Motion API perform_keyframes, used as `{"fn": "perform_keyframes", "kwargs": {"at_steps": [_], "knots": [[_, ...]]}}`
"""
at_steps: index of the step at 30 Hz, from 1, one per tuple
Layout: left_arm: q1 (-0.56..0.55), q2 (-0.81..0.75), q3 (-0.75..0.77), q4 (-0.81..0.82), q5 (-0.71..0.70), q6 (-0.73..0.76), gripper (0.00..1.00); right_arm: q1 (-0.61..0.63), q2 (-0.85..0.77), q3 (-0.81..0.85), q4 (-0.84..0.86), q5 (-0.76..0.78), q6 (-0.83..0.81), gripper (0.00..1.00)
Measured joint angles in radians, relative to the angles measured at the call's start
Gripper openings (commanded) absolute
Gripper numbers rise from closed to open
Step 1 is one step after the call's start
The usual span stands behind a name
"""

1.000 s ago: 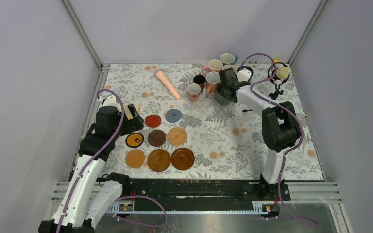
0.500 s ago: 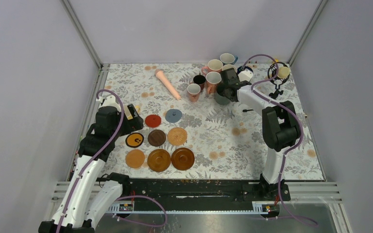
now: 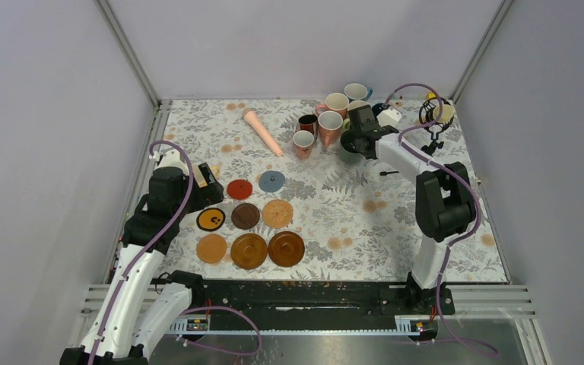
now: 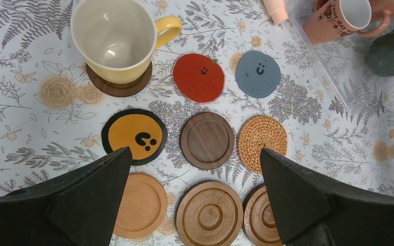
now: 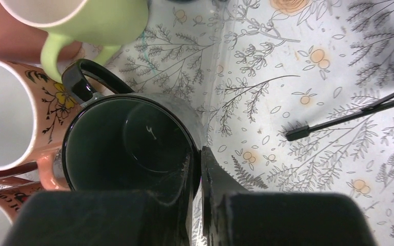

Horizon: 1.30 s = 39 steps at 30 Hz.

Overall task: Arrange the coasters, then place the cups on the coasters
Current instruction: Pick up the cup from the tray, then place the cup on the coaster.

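Nearest the arms, eight coasters (image 4: 207, 140) lie in rows on the floral table (image 4: 56, 128), the left gripper (image 4: 195, 154) poised above them, fingers spread wide. Just beyond, a yellow mug (image 4: 114, 38) stands on a ninth, dark brown coaster (image 4: 125, 88). At the far side, the right gripper (image 5: 199, 169) pinches the rim of a dark mug (image 5: 128, 148) among clustered cups (image 5: 5, 118).

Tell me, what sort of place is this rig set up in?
Probably a lab test booth, not a home: plain grey walls on aluminium posts enclose a floral-cloth table, with a black mounting rail along its near edge.
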Motion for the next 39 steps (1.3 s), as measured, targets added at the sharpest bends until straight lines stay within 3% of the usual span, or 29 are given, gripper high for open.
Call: {"fn": "perform_keyframes", "kwargs": {"at_steps": [15, 30, 34, 39], "knots": [[-0.001, -0.006, 0.000, 0.000, -0.007, 0.000, 0.99, 0.000, -0.124, -0.019, -0.044, 0.009, -0.051, 0.00], [-0.001, -0.013, 0.000, 0.000, -0.015, -0.001, 0.99, 0.013, -0.446, -0.190, -0.076, -0.216, -0.206, 0.00], [-0.001, -0.014, 0.000, 0.000, -0.023, -0.006, 0.99, 0.062, -0.566, -0.309, -0.102, -0.231, -0.150, 0.00], [-0.001, -0.019, 0.000, 0.001, -0.013, -0.009, 0.99, 0.216, -0.659, -0.386, -0.185, -0.232, -0.009, 0.00]]}}
